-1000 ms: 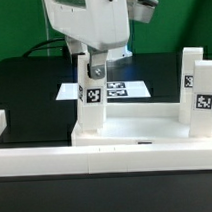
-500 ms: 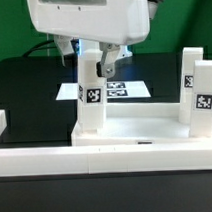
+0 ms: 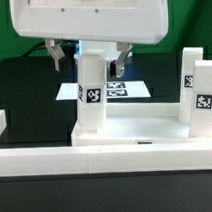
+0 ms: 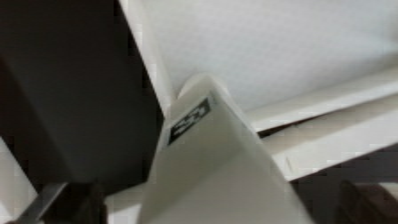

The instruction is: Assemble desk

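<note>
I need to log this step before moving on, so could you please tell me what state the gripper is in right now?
Gripper: open, its fingers either side of the upright leg on the desk slab, not clamping it.

A robotics lab, by the look of it. Beyond the tagged white desk, a printed marker board lies on the black table, a green backdrop behind it.
</note>
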`<state>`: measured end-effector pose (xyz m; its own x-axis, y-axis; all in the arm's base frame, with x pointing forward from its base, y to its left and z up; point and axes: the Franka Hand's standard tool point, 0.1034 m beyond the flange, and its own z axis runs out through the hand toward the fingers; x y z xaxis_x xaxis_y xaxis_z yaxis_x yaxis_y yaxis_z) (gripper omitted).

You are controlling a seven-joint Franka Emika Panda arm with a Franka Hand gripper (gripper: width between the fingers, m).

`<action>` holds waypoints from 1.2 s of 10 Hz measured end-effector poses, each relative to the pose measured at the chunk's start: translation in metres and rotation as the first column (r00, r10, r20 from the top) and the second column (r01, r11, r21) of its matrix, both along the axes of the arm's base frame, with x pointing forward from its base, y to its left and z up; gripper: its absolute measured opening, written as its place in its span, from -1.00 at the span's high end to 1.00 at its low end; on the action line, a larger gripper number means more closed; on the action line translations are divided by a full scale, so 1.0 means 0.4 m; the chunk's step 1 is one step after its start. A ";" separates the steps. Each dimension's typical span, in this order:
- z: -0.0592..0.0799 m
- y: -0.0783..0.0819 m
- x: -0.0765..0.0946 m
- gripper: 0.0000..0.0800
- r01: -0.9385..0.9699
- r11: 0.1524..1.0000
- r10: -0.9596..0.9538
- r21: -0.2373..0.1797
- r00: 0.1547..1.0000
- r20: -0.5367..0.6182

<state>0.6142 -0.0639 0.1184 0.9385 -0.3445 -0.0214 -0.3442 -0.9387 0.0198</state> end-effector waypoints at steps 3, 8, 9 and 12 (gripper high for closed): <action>-0.003 0.009 0.000 -0.62 -0.280 0.960 0.280 -0.006 0.960 -0.004; -0.010 -0.013 -0.003 -0.35 -0.572 0.820 0.572 0.002 0.820 -0.008; -0.010 -0.013 -0.003 0.04 -0.572 0.820 0.572 0.002 0.820 -0.008; -0.010 -0.013 -0.003 0.28 -0.568 0.823 0.568 0.002 0.823 -0.008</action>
